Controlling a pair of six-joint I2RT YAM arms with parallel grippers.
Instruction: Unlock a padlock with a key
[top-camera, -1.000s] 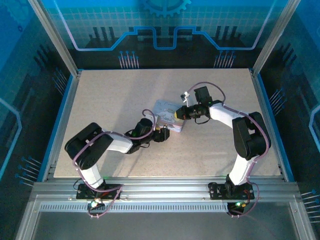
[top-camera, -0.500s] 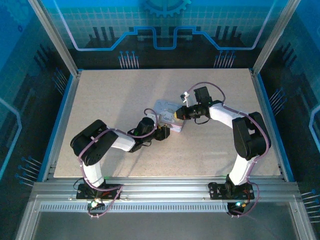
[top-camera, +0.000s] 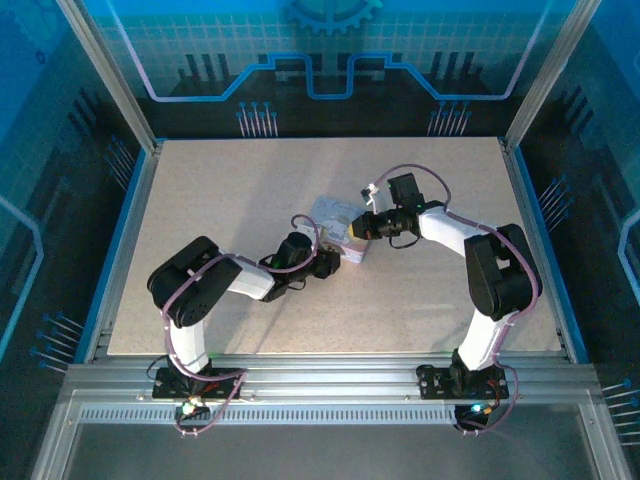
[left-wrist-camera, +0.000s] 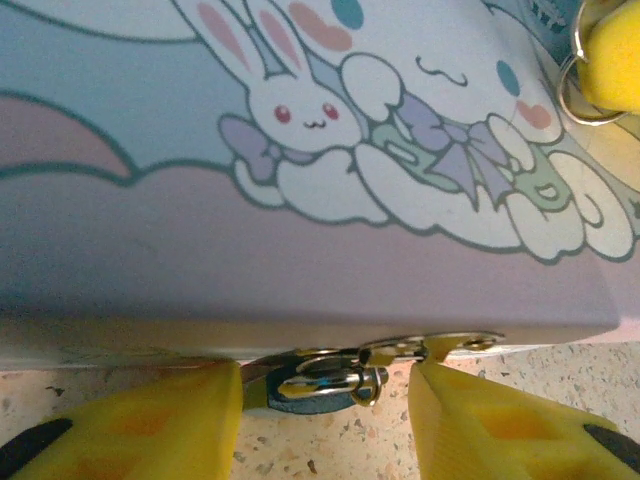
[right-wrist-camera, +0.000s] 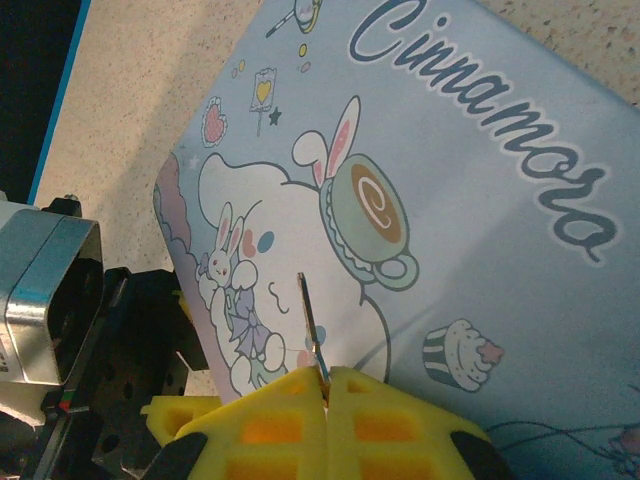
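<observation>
- Tin (top-camera: 334, 224): pale lilac, rectangular, lid printed with cartoon rabbits and script lettering; flat on speckled table (top-camera: 220, 200); landmark for all entries below.
- Padlock (left-wrist-camera: 318, 386): tiny, bluish body with silvery metal part; at the tin's front lower edge, hung from a small silvery hasp on the tin's side wall, just above the table surface.
- Left gripper (left-wrist-camera: 325, 415): at the tin's front edge, aimed at the side wall; yellow pads (left-wrist-camera: 150, 425) parted narrowly, one to each side of the padlock; left pad at or nearly at the padlock body, right pad a little apart from it.
- Key (right-wrist-camera: 311, 330): thin greyish blade, above the tin's lid, over the printed rabbit; tip clear of the pads, base pinched between them.
- Right gripper (right-wrist-camera: 327, 385): over the tin's lid from the side opposite the left gripper; yellow pads pressed together on the key.
- Key ring (left-wrist-camera: 562, 92): silvery loop beside the right gripper's yellow pad, above the lid's corner.
</observation>
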